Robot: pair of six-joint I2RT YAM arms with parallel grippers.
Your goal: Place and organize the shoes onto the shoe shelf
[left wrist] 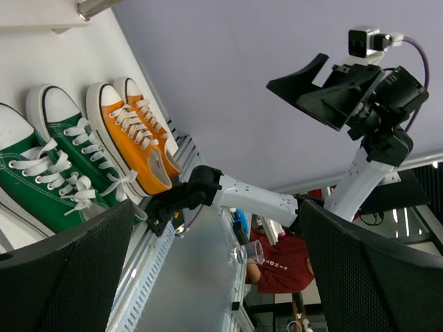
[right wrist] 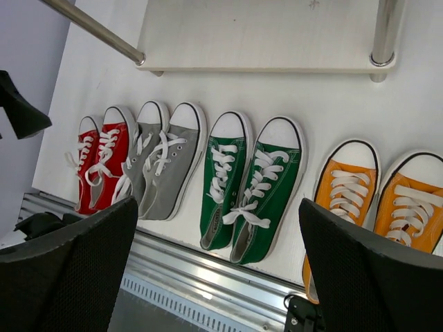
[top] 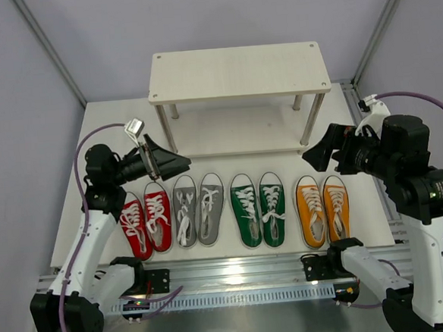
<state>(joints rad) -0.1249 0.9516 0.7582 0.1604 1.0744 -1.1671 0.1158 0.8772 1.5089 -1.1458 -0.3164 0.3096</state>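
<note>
Row on the worktop (top: 126,112): red pair (top: 145,221) just short of my left tool (top: 168,166), orange pair (top: 323,208) just short of my right tool (top: 317,155), grey pair (top: 197,209) and green pair (top: 259,209) between the two. I judge them light, with soft canvas and stiff soles; take each by the heel collar. Both tools spread, empty. Shoe shelf (top: 238,72) beyond both tools, no shoe on it.

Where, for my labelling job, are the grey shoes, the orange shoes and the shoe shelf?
grey shoes (top: 211,184): top view, white toe cap of one shoe.
orange shoes (top: 312,202): top view, laces of one shoe.
shoe shelf (top: 237,70): top view, middle of the upper board.
</note>
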